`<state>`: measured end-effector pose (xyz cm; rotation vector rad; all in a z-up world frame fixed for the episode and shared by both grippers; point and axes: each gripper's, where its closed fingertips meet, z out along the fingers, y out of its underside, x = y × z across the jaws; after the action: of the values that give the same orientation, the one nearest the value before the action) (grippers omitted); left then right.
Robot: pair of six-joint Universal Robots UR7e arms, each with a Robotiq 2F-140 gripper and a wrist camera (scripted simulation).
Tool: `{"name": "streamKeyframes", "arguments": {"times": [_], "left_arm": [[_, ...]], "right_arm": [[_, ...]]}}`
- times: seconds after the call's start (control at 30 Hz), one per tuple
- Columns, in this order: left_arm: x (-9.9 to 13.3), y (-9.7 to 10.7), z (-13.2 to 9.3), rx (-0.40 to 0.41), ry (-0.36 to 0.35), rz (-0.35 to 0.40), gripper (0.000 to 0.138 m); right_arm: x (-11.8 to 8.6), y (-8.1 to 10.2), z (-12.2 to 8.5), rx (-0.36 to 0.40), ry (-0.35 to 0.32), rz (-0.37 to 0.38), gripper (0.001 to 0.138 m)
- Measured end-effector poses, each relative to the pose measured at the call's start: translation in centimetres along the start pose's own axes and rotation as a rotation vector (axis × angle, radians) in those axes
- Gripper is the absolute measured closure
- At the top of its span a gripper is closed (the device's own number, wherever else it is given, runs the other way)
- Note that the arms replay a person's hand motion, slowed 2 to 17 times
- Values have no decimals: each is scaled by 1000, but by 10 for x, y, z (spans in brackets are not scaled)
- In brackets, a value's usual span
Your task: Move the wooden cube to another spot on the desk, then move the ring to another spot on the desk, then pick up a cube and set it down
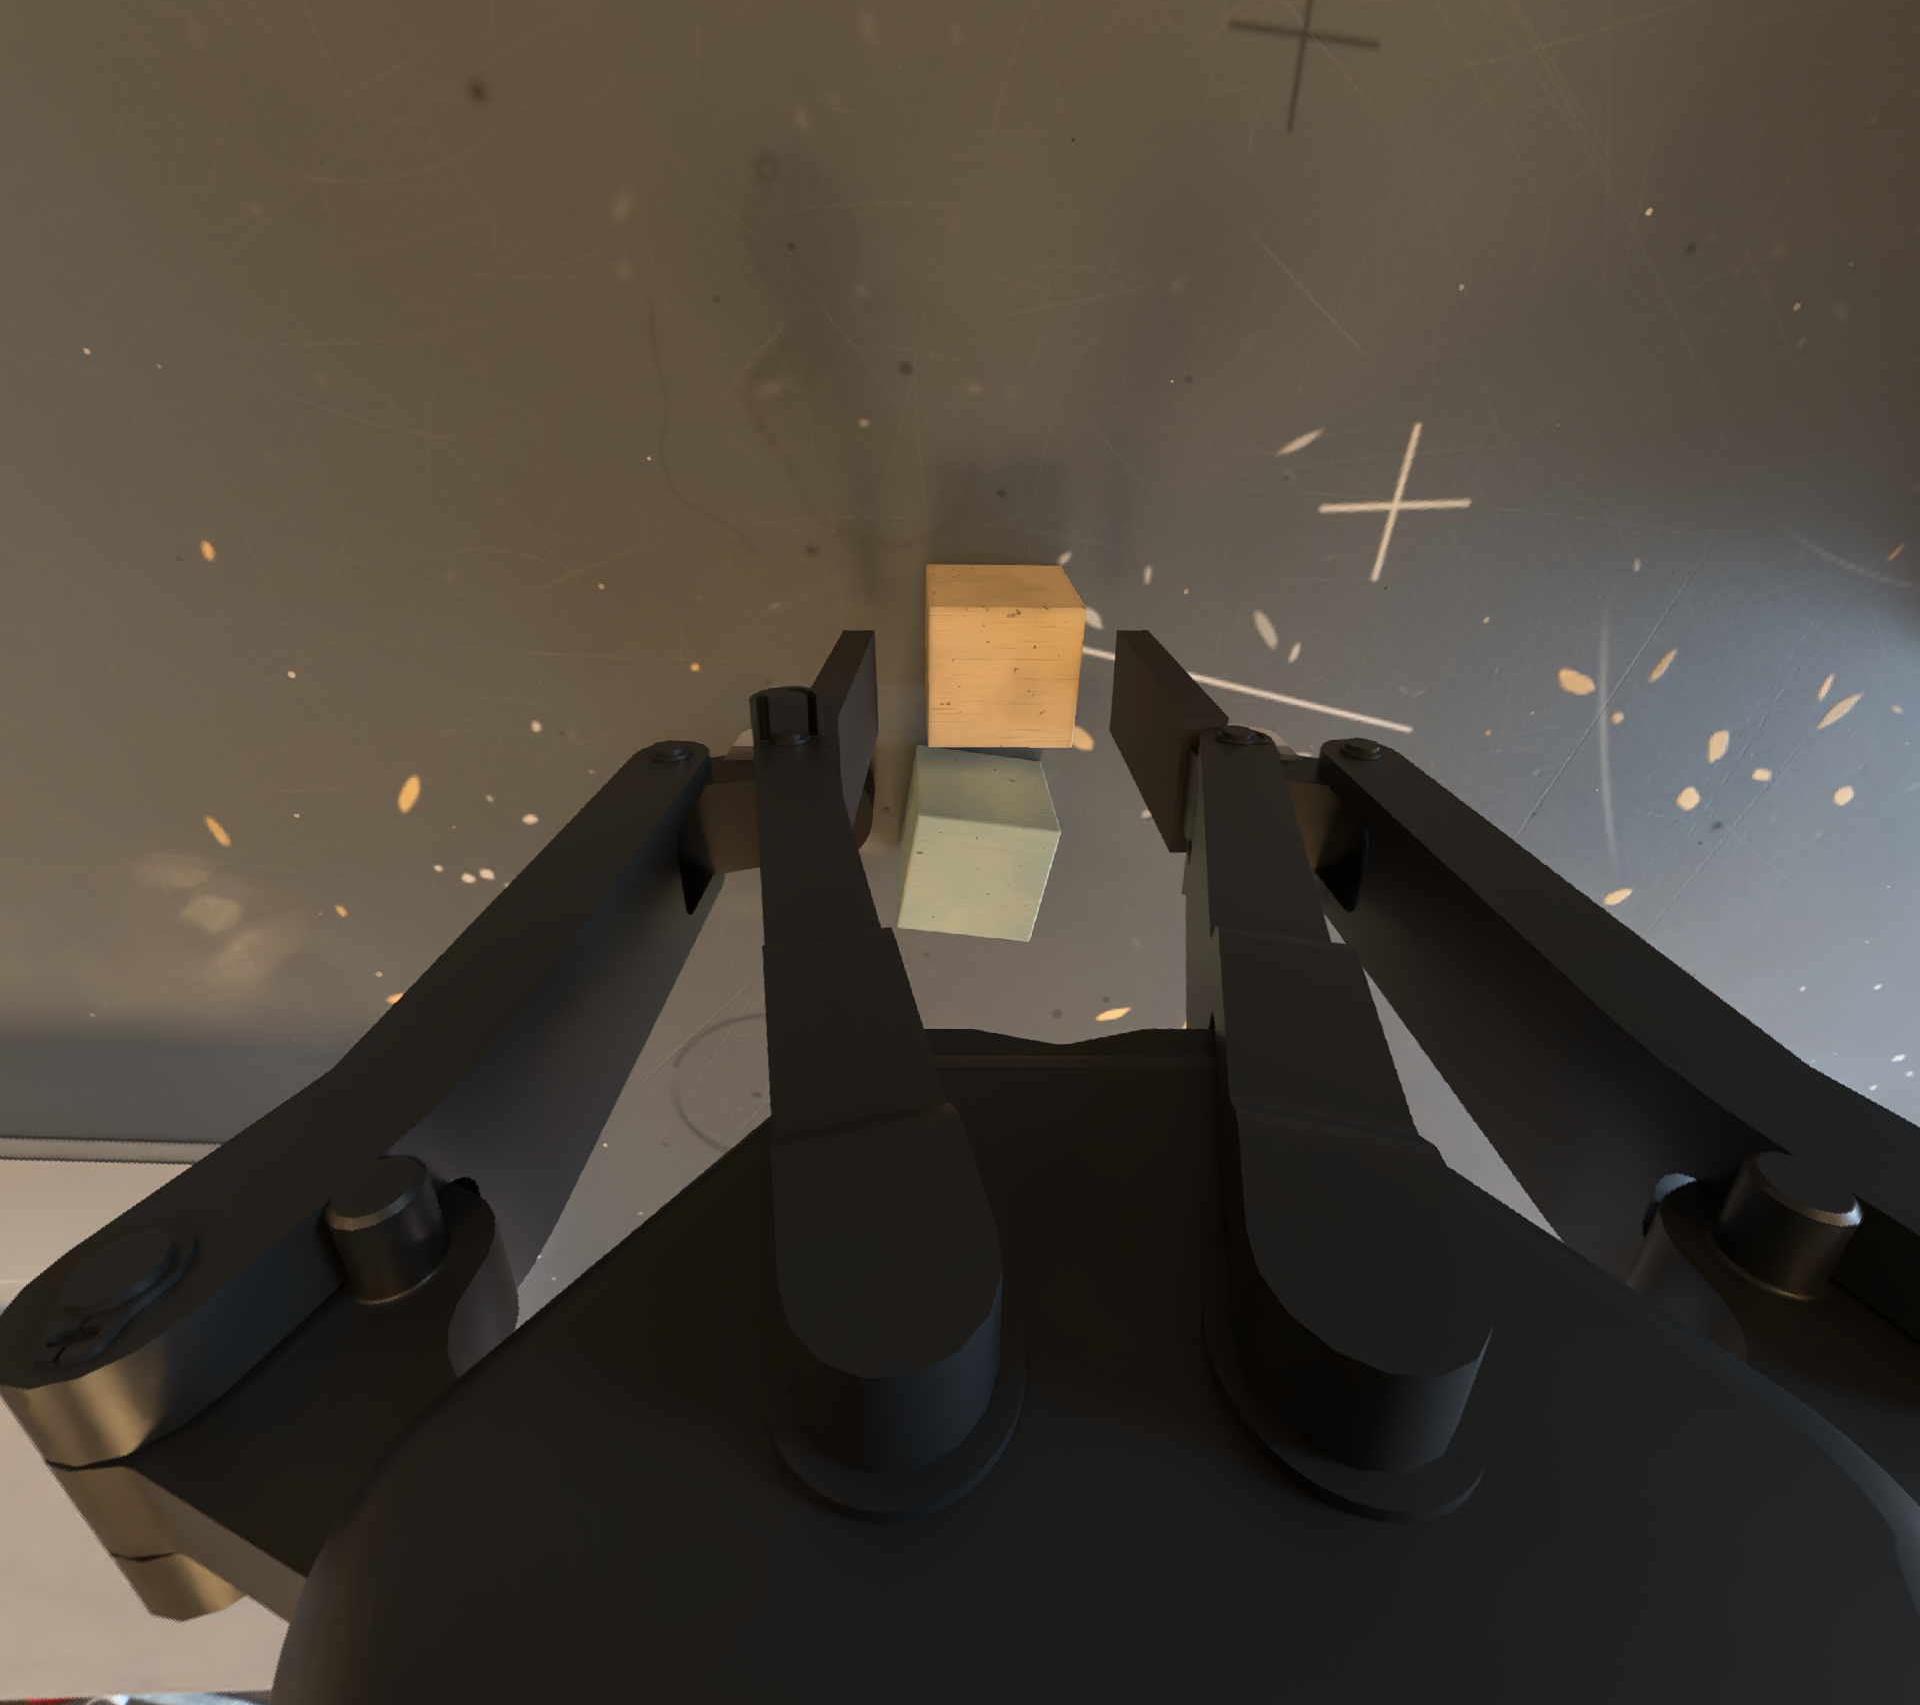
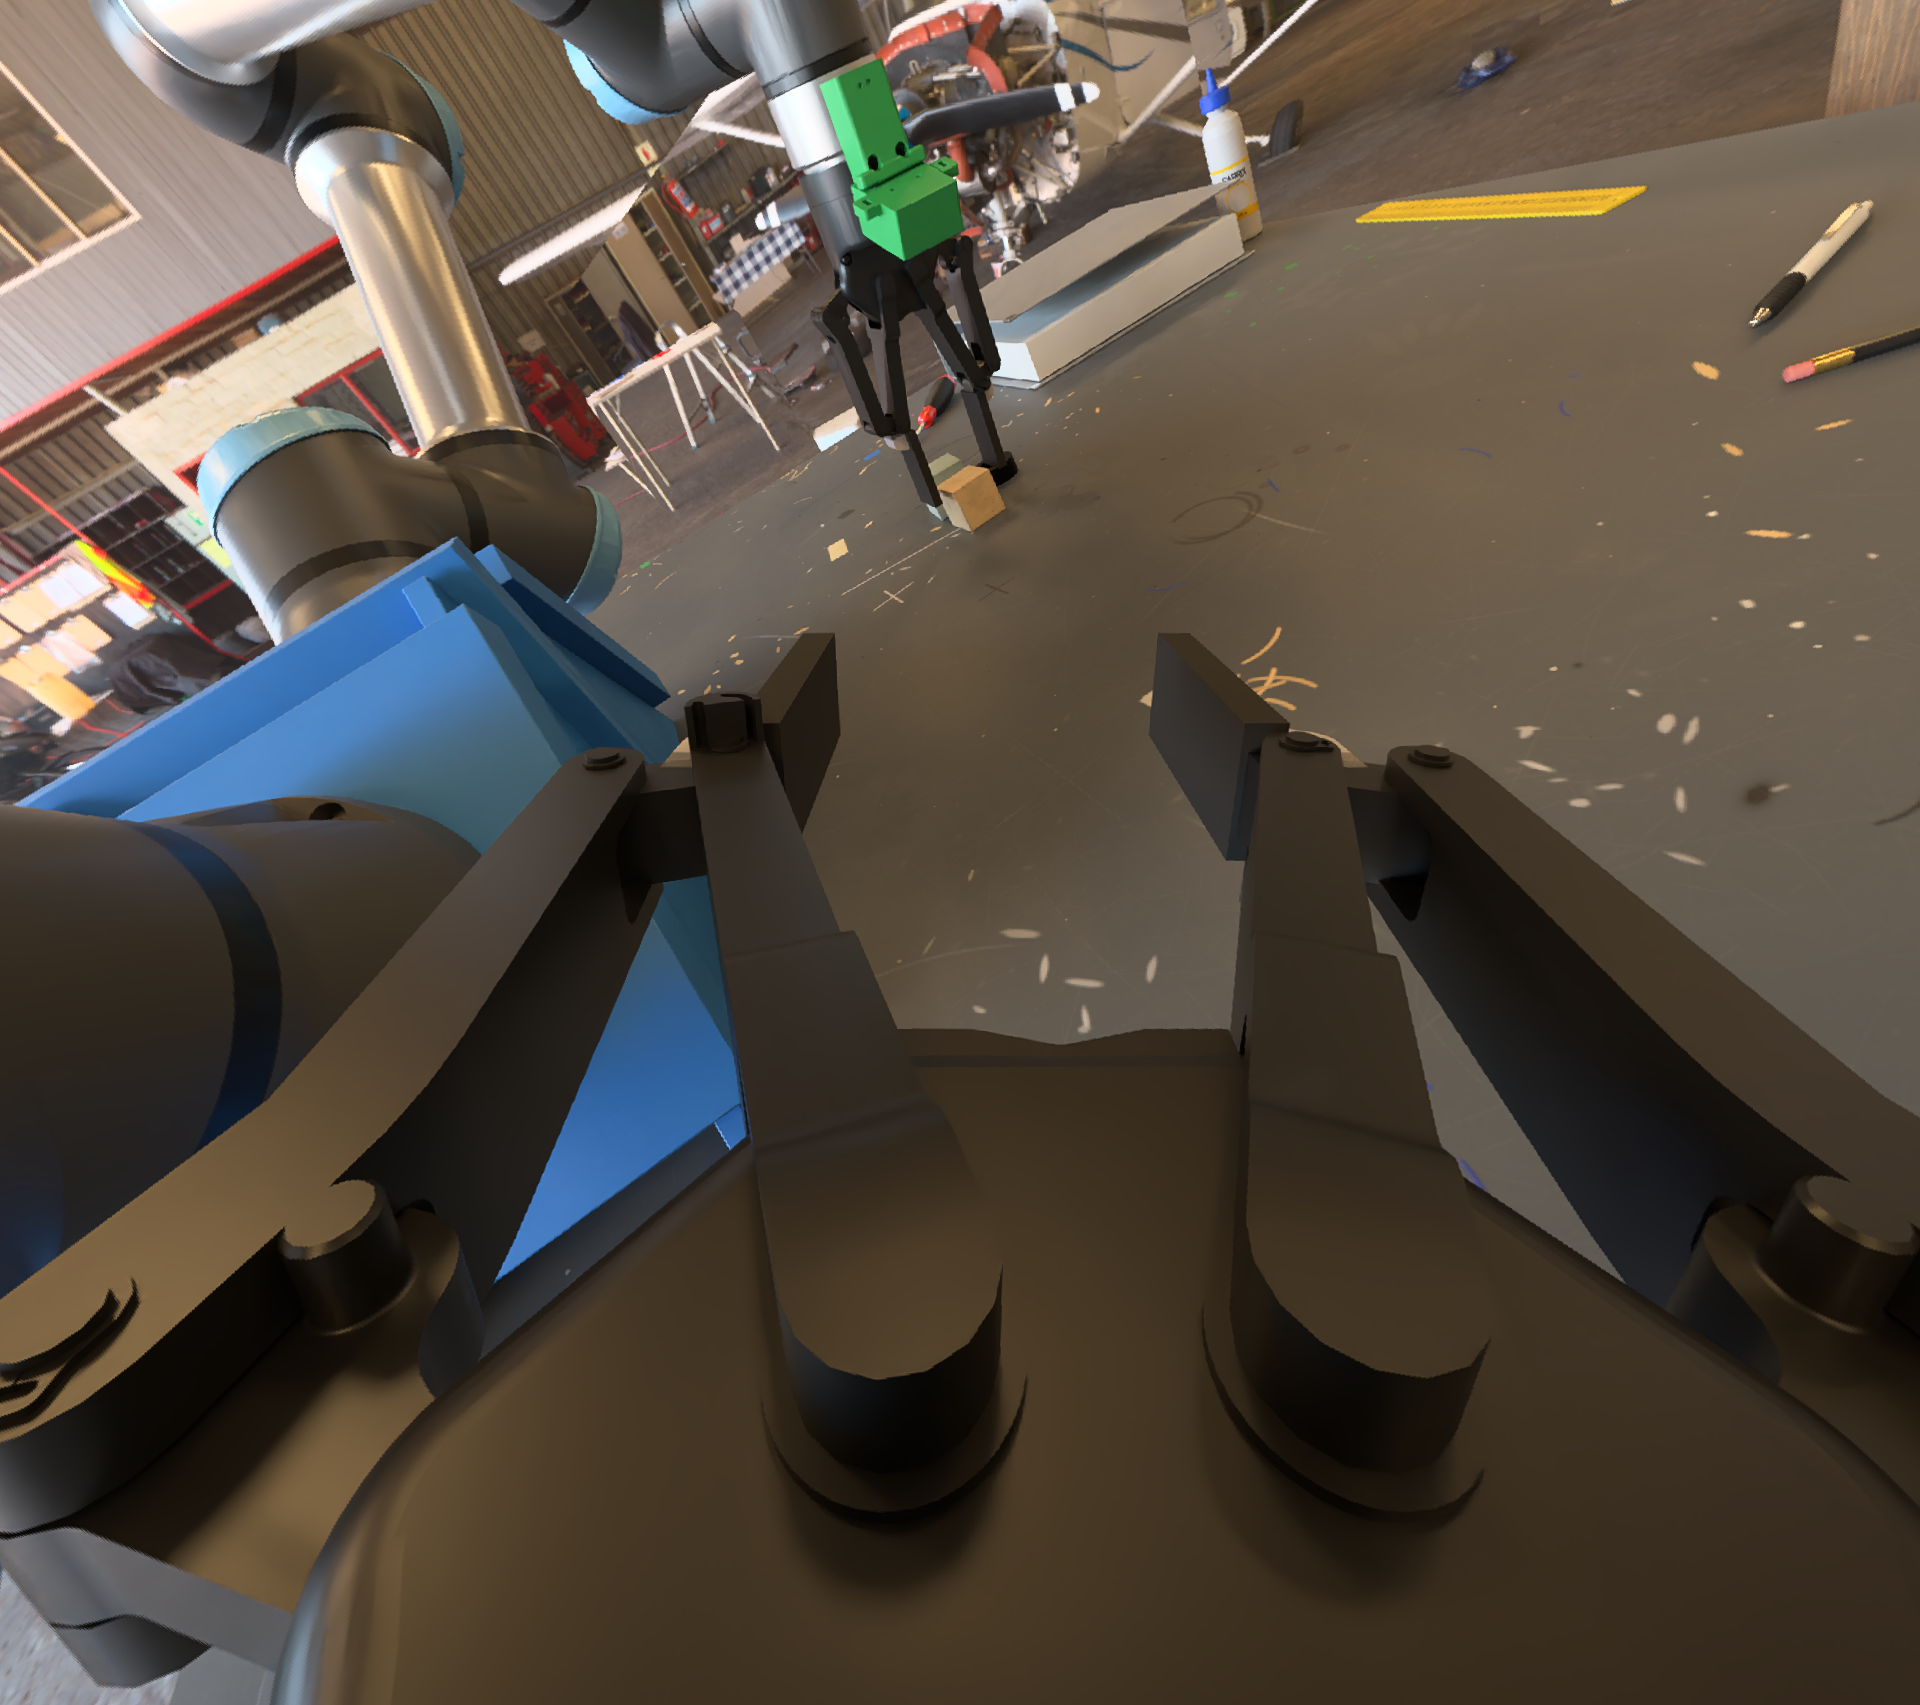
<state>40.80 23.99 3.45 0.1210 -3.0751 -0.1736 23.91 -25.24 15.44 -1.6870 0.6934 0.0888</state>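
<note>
A wooden cube (image 1: 1003, 658) stands on the grey desk (image 1: 520, 305), with a pale green cube (image 1: 977, 845) right behind it, nearer my left wrist. My left gripper (image 1: 1003, 699) is open, with one finger on each side of the two cubes and a gap to each. In the right wrist view the left gripper (image 2: 971, 489) reaches down to the desk around the wooden cube (image 2: 979, 500), and the green cube (image 2: 948, 468) is mostly hidden. My right gripper (image 2: 1003, 710) is open and empty above bare desk. No ring shows in either view.
A white flat box (image 2: 1117, 294), a glue bottle (image 2: 1231, 159), a yellow ruler (image 2: 1501, 206), a pen (image 2: 1813, 263) and a pencil (image 2: 1855, 356) lie at the far side of the desk. The left arm's blue base (image 2: 416, 720) stands to the left.
</note>
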Motion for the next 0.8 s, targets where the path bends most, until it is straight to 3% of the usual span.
{"name": "streamKeyframes", "arguments": {"times": [0.27,0.8], "left_arm": [[3,-1,0,-33,11,28,99],[3,-1,-1,-90,25,40,100]], "right_arm": [[0,-1,0,7,-2,-3,59],[2,-1,1,17,-4,-2,60]]}}
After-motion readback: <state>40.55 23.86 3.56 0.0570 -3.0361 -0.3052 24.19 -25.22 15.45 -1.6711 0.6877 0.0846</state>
